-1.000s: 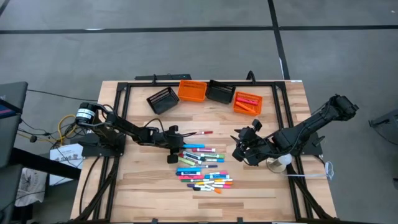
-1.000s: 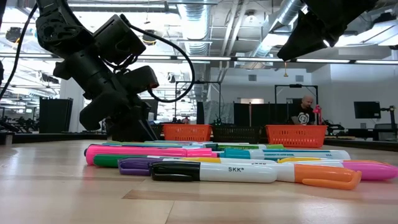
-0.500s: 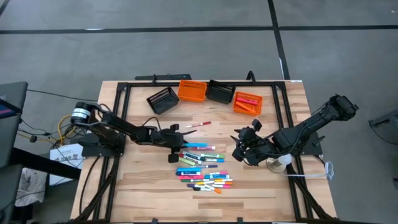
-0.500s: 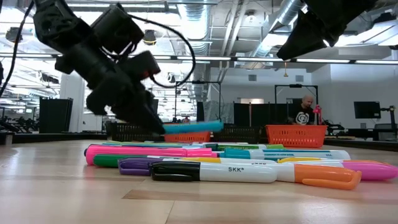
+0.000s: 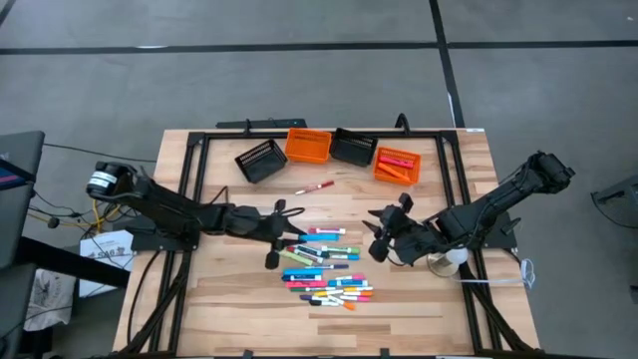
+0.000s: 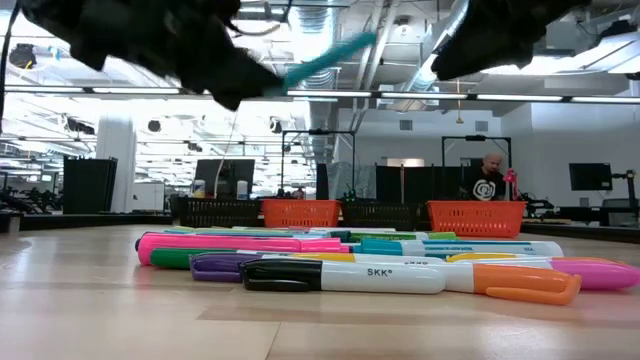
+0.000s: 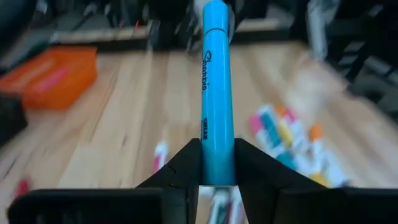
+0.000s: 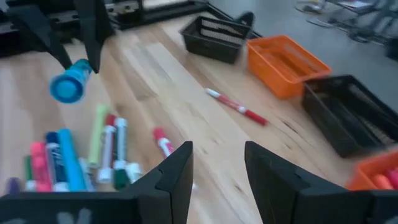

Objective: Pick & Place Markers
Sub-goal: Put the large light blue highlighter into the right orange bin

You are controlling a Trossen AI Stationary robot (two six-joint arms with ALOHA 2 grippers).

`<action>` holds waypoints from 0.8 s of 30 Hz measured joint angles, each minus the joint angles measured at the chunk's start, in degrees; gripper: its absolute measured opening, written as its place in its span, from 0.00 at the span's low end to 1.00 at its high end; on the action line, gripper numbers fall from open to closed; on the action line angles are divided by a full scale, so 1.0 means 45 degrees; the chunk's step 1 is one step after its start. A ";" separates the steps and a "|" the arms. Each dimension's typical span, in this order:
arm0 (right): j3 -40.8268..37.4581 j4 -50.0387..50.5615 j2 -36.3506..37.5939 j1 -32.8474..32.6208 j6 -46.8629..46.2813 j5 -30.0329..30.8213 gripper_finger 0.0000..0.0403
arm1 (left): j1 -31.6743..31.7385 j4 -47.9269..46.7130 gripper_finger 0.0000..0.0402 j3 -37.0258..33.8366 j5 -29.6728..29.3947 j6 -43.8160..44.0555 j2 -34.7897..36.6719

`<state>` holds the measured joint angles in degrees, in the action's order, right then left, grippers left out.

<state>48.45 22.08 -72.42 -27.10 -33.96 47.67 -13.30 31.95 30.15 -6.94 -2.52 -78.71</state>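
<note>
Reading the writing: "SKK" shows on the white barrel of a black-capped marker (image 6: 340, 276) at the front of the pile; script lettering runs along the blue marker (image 7: 217, 93), reading "Sharpie".
Table (image 5: 229, 299): wooden top carrying the pile, four bins and both arms.
Marker pile (image 5: 324, 267): loose markers near the table's middle, between the two grippers.
Bins: black bin (image 5: 261, 159), orange bin (image 5: 308, 146), second black bin (image 5: 353, 148) and an orange bin with markers inside (image 5: 398, 164) in a row behind the pile.
Left gripper (image 5: 280, 231): at the pile's left edge, lifted off the wood, fingers pinching the blue marker.
Right gripper (image 5: 380, 231): just right of the pile, fingers spread, holding nothing.
Red marker (image 5: 314, 187): alone between pile and bins.
</note>
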 joint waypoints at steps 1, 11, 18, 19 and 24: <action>0.0000 -0.0334 0.0000 -0.0064 0.0236 -0.0073 0.34 | -0.0135 0.0261 0.22 -0.0003 0.0000 0.0000 0.0048; 0.0000 -0.5333 -0.1192 -0.1230 0.5195 -0.0658 0.33 | -0.0477 0.1670 0.22 0.0000 -0.0019 0.0274 0.0143; 0.0005 -0.8124 -0.2682 -0.0977 0.7647 -0.1090 0.34 | -0.0482 0.1775 0.22 0.0000 -0.0015 0.0287 0.0134; 0.0004 -0.8221 -0.2809 -0.0899 0.7659 -0.1096 0.34 | -0.0482 0.1772 0.22 0.0000 -0.0015 0.0291 0.0134; 0.0000 -0.8875 -0.3158 -0.0291 0.7567 -0.1631 0.34 | -0.0482 0.1775 0.22 0.0000 -0.0010 0.0293 0.0134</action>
<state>48.45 -17.86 -86.63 -28.42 0.10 40.33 -15.46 39.94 30.15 -6.98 -1.20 -78.11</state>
